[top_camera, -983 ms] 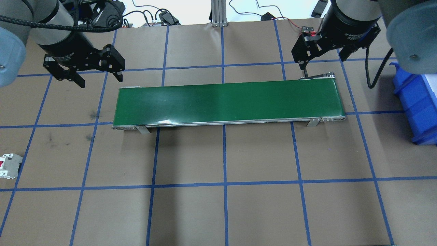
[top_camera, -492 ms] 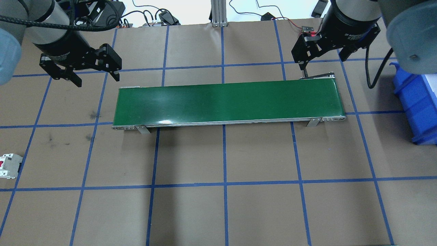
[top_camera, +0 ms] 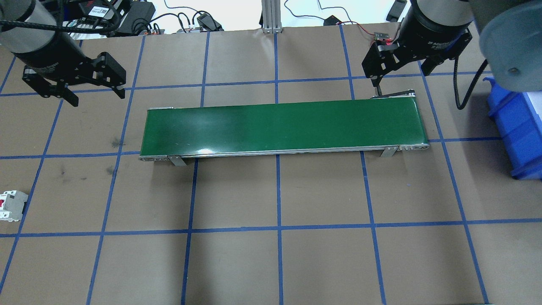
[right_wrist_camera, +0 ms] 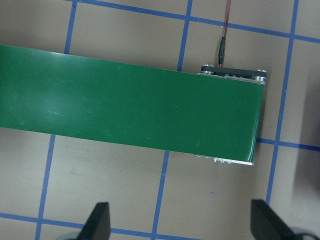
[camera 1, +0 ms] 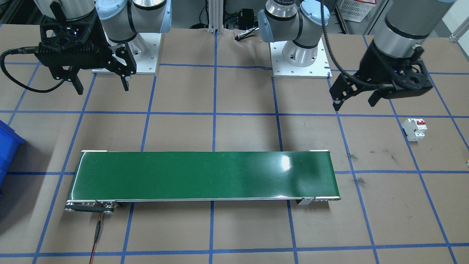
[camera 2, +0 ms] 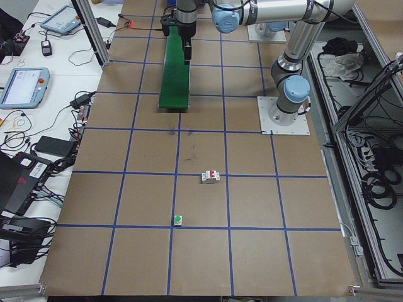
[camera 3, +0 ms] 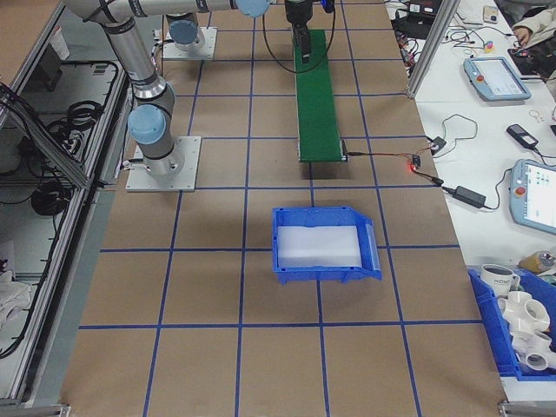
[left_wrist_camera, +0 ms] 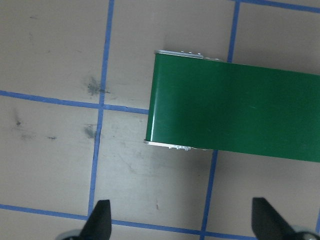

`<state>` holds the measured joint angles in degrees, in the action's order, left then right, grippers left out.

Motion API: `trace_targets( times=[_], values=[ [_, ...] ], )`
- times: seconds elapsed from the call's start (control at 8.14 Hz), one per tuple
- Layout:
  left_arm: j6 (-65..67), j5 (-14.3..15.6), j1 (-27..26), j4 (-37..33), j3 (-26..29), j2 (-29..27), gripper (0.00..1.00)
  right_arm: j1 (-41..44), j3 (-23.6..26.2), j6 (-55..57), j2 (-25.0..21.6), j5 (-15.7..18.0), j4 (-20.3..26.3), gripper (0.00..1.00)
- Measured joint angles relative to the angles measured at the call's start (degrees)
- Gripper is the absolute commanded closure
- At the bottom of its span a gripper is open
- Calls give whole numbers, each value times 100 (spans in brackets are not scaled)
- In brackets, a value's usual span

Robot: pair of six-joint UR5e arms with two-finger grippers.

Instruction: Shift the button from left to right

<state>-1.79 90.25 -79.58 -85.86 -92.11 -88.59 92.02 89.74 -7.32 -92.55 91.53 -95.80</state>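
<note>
The button (camera 2: pixel 178 219), a green cap on a pale base, shows only in the exterior left view, on the brown table far from the green belt (top_camera: pixel 279 127) at the robot's left end. My left gripper (top_camera: pixel 98 98) hangs open and empty above the table, past the belt's left end (left_wrist_camera: pixel 165 100); it is also in the front-facing view (camera 1: pixel 354 104). The right gripper (top_camera: pixel 401 78) hovers open and empty behind the belt's right end (right_wrist_camera: pixel 240 115), also in the front-facing view (camera 1: pixel 102 88).
A white circuit breaker (top_camera: pixel 10 205) with red switches lies at the table's left side, between the belt and the button (camera 2: pixel 210 177). A blue bin (top_camera: pixel 514 127) stands beyond the belt's right end. A red wire (camera 1: pixel 96 234) trails from the belt's motor end.
My left gripper has moved left and slightly back, away from the belt's left end, still open. The right arm has not moved.
</note>
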Motion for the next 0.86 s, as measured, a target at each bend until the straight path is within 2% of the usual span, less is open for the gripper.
trace_targets(
  times=[0.49, 0.86],
  values=[
    [-1735, 59, 1276, -8, -5, -45, 0, 6, 0, 11, 0, 5, 0, 0],
    [-3457, 121, 2519, 159, 19, -525, 0, 3, 0, 12, 0, 5, 3, 0]
  ],
)
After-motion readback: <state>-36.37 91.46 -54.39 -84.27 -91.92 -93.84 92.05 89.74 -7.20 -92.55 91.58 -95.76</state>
